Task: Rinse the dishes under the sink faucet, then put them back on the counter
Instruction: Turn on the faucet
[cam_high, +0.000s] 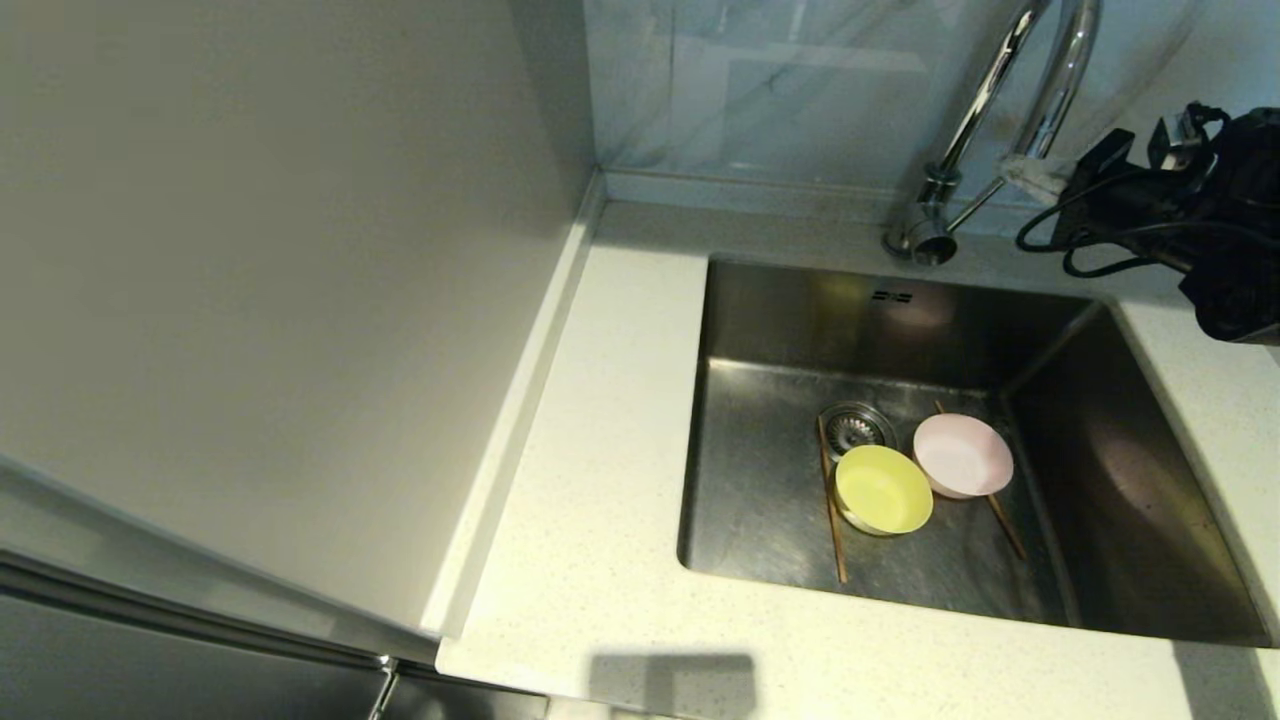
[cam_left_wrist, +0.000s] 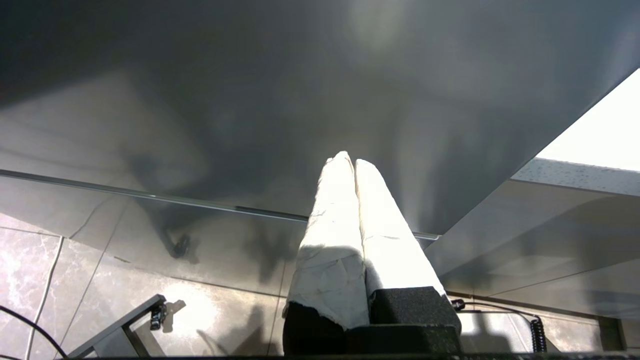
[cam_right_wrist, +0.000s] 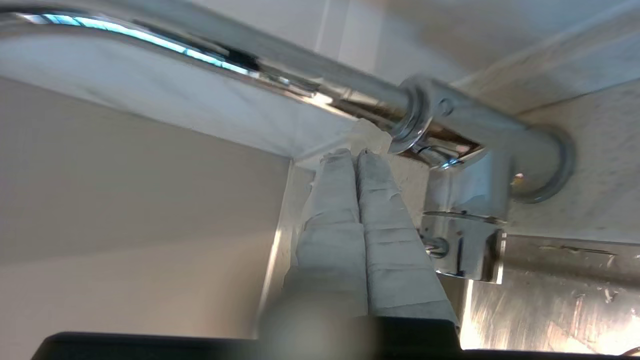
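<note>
dishes are all down in the sink (cam_high: 760, 500): yellow-green bowl (cam_high: 882, 489) sits on the basin floor just in front of the round drain strainer (cam_high: 855, 428), pink bowl (cam_high: 962, 455) right beside it on the robot's right, rims touching or nearly so. both bowls tilted, open side up. two chopsticks (cam_high: 832, 520) lie flat on the basin floor, one running front-to-back along the left of the yellow-green bowl, partly under its edge; the other (cam_high: 1005, 525) angled, passing under the pink bowl and sticking out at both ends. can't tell whether water is running

faucet (cam_high: 1040, 110) rises from the back rim of the sink, gooseneck going out of the top of the head view, thin side lever (cam_high: 975, 208) angling off its base toward the right

right gripper (cam_high: 1035, 178) is up at the back right, by the upper end of that lever, just behind the gooseneck; black arm body and cables fill the right edge of the head view. in the right wrist view the padded fingers (cam_right_wrist: 372, 220) are pressed flat together with nothing between them, tips right up against the faucet's chrome base collar (cam_right_wrist: 415, 122); contact with the lever itself i can't confirm

counter (cam_high: 600, 540) wraps the sink, speckled off-white, raised rim along the back and left. plain grey-white side panel (cam_high: 250, 300) stands on the left

left gripper (cam_left_wrist: 350, 165) not visible from the head camera; its wrist view shows it parked low, beside a dark cabinet face (cam_left_wrist: 250, 100), tiled floor (cam_left_wrist: 75, 260) below, white padded fingers (cam_left_wrist: 330, 225) closed together on nothing
</note>
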